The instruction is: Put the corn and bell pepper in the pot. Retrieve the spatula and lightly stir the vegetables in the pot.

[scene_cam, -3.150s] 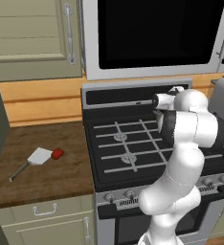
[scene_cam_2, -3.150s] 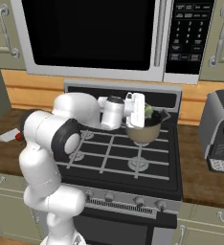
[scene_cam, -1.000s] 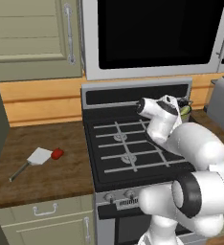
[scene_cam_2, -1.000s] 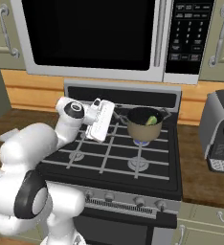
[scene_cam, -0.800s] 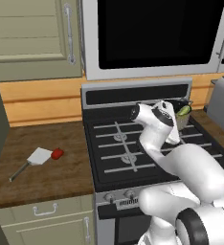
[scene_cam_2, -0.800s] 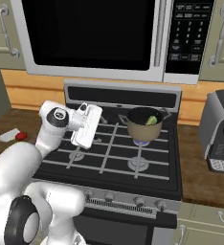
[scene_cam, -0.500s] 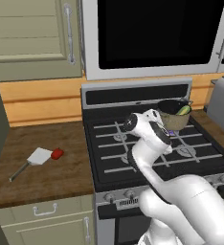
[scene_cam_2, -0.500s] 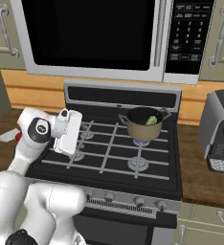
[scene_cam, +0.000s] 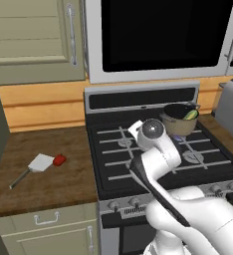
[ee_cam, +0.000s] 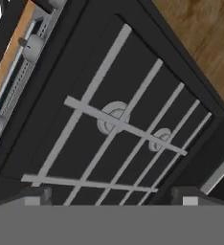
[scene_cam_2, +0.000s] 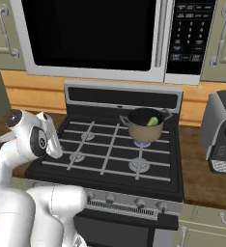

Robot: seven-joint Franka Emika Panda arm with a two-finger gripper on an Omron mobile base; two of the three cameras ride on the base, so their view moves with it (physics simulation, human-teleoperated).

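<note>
The gripper (ee_cam: 111, 195) hangs over the stove's (scene_cam: 113, 172) left burners, jaws spread wide with nothing between them. On the stove's back right burner sits the pot (scene_cam: 179, 119) with the corn (scene_cam: 190, 114) inside. Left of the stove, on the wooden counter (scene_cam: 44, 184), the bell pepper (scene_cam: 59, 160) lies just beside the spatula (scene_cam: 34, 167).

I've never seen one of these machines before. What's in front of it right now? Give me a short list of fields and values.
Place: simulated kitchen, stove between wooden counters
Pot: on a rear burner
Corn: inside the pot
Bell pepper: on the counter left of the stove
Spatula: right beside the pepper; contact unclear
Gripper: open, empty, above the stove's left burners
Stirring: not yet begun
</note>
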